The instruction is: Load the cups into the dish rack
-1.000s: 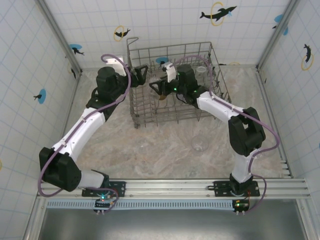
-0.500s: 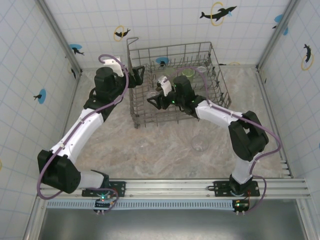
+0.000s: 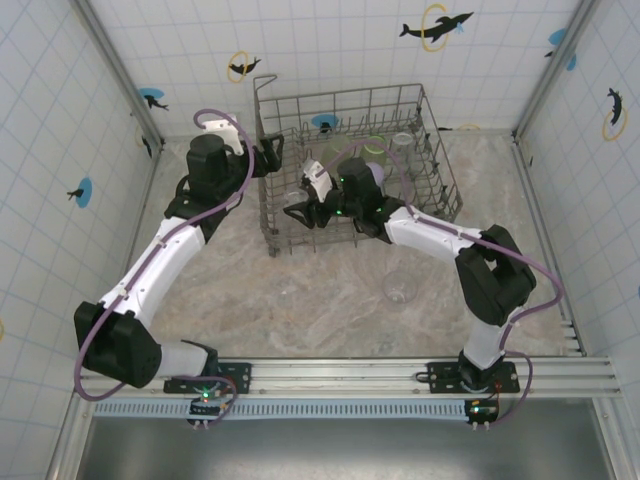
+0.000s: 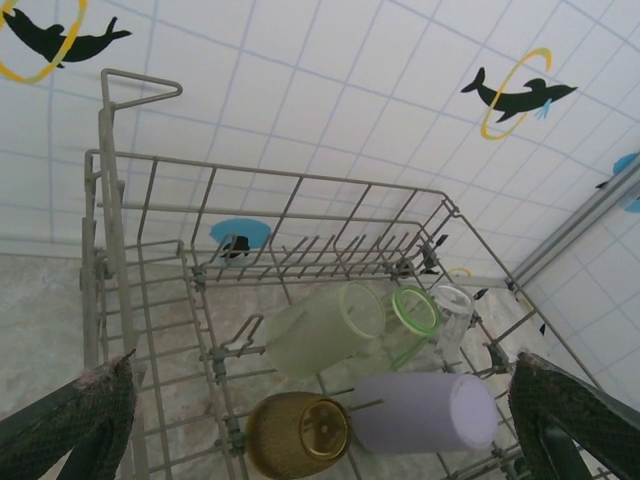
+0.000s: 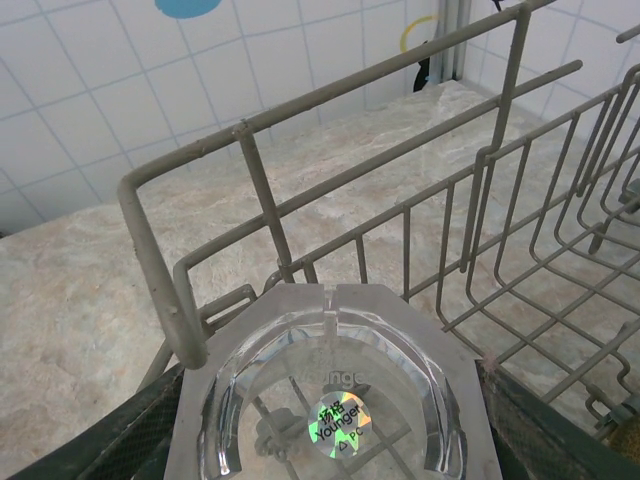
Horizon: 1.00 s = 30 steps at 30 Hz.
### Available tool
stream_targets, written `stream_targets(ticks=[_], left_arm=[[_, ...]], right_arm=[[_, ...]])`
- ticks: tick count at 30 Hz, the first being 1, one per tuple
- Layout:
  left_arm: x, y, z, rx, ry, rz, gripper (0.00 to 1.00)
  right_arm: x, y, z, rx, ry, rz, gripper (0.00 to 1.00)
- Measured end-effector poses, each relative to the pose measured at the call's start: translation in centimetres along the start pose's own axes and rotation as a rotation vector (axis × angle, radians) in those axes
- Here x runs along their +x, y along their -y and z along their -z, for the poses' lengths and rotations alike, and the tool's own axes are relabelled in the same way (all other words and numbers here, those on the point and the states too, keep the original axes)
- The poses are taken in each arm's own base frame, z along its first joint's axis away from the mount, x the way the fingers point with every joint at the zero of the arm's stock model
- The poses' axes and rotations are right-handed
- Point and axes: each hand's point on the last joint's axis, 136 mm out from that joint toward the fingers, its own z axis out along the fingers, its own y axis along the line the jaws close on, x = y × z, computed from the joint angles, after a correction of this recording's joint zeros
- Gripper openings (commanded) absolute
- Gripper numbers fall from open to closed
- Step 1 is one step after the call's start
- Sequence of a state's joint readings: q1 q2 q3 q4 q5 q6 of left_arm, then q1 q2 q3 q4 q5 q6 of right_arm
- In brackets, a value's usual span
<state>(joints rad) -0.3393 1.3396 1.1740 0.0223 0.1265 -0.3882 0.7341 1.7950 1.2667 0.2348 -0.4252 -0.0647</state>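
Note:
The grey wire dish rack (image 3: 440, 190) stands at the back of the table. Lying in it are a pale green cup (image 4: 325, 328), a green-rimmed clear cup (image 4: 415, 315), a clear cup (image 4: 455, 310), a lilac cup (image 4: 425, 412) and an amber cup (image 4: 298, 435). My left gripper (image 3: 270, 155) hovers open at the rack's left wall, its fingers (image 4: 70, 420) empty. My right gripper (image 3: 300, 208) is inside the rack's front left corner, shut on a clear cup (image 5: 330, 330) whose stickered base faces the camera. One more clear cup (image 3: 400, 288) stands on the table.
Tiled walls enclose the marble table on three sides. The rack's tall rim wire (image 5: 270, 190) runs close in front of the held cup. Open tabletop lies between the rack and the arm bases (image 3: 330, 375).
My right arm has carried the clear cup leftward and nearer, toward the rack's front left corner. The left gripper has drawn back slightly to the left.

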Motion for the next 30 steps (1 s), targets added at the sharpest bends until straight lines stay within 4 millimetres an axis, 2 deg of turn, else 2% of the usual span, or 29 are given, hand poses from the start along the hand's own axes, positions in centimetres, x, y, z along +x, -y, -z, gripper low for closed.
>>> stream_targets(ticks=[21, 30], left_arm=[[0.0, -1.3, 0.8, -0.060, -0.014, -0.017, 0.97], [0.0, -1.5, 0.8, -0.066, -0.013, -0.018, 0.97]], right_arm=[[0.4, -0.9, -1.4, -0.057, -0.009, 0.050, 0.51], [0.7, -1.6, -2.9, -0.086, -0.019, 0.075, 0.51]])
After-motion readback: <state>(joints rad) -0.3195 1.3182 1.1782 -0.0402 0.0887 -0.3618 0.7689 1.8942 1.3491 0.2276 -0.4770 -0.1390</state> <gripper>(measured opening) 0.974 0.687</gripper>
